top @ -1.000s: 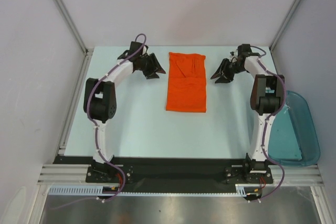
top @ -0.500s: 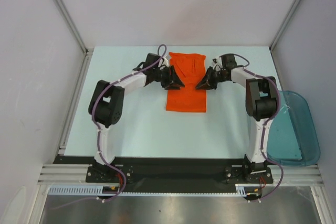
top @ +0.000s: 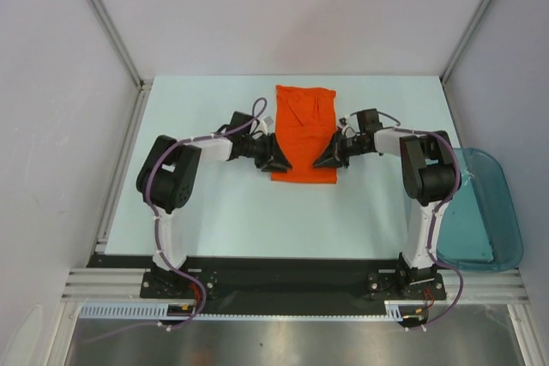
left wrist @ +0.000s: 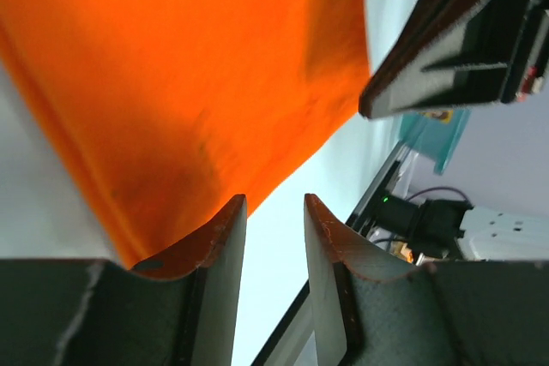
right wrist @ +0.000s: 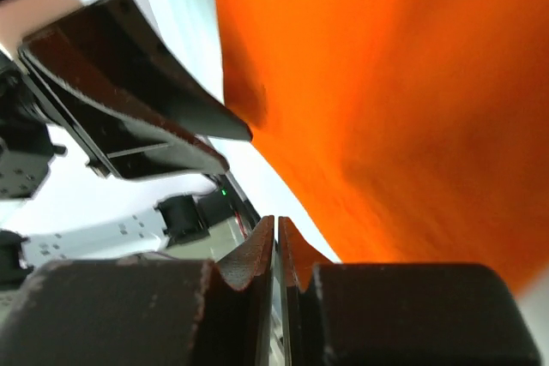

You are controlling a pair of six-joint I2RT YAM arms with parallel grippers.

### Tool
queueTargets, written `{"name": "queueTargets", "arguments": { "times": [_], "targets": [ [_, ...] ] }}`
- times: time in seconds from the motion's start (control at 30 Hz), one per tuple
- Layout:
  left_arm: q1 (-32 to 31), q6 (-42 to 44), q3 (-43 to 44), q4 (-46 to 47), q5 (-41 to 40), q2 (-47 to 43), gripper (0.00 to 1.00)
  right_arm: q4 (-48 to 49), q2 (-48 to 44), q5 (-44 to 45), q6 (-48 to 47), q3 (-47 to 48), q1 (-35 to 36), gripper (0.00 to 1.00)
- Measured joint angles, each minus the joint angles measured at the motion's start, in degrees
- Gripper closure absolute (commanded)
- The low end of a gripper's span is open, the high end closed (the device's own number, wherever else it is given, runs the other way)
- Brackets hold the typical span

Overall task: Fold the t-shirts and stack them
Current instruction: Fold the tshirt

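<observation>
Pale table [top: 206, 203], boxed in by white walls [top: 283, 15], was seen from above. At the left, the left gripper [top: 278, 162] was set low at the near left corner of the shirt [top: 304, 126]. The shirt was an orange strip laid flat at mid-table, running toward the far edge. The left jaws were held partly spread, with bare table between them and no cloth caught. At the near right corner the right gripper [top: 322, 161] was set, its jaws pressed almost together. Whether any hem was nipped could not be told. Farthest right, a teal bin [top: 485, 212] was parked at the table's edge, well apart from the shirt.

The step in hand was judged to be a grasp of both near corners, so that the near end could be folded toward the far end. To be done well, every layer at each corner should be taken. The left jaws should be slid onto the cloth before being closed. The right grip should be checked, since it seemed shut just off the edge. Both corners should then be lifted level and together.

From above, only placement was shown, and the jaws could not be made out. In the left wrist view, the gap was shown, with cloth seemingly against one finger. In the right wrist view, the near-shut slit was shown, with the shirt just beside it.
</observation>
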Motion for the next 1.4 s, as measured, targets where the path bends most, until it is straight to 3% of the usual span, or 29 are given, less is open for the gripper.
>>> {"name": "queueTargets", "arguments": {
  "times": [0.17, 0.37, 0.63, 0.87, 1.13, 1.4],
  "targets": [
    [0.09, 1.95, -3.96, -0.26, -0.81, -0.48, 0.63, 4.68, -0.37, -0.72, 1.29, -6.36, 2.23, 0.91],
    [0.68, 5.16, -4.48, -1.42, -2.47, -0.04, 0.63, 6.67, 0.52, 0.15, 1.25, -9.60, -0.94, 0.92],
    [1.53, 8.33, -10.71, -3.13, -4.13, -6.69, 0.60, -1.64, -5.01, 4.72, -5.55, -13.29, -4.31, 0.91],
    [1.55, 5.18, -9.88, -4.57, -3.19, -12.07, 0.59, -6.12, -12.70, 7.37, -5.33, -10.58, -1.27, 0.89],
    [0.33, -3.04, -4.59, 5.51, -1.42, -5.09, 0.61, 0.20, -3.02, 7.26, -0.39, -1.92, 4.26, 0.89],
    [1.16, -1.11, -7.17, 2.51, -3.91, -2.23, 0.60, 0.17, -0.74, 6.73, -1.44, -7.76, 2.54, 0.89]
  ]
}}
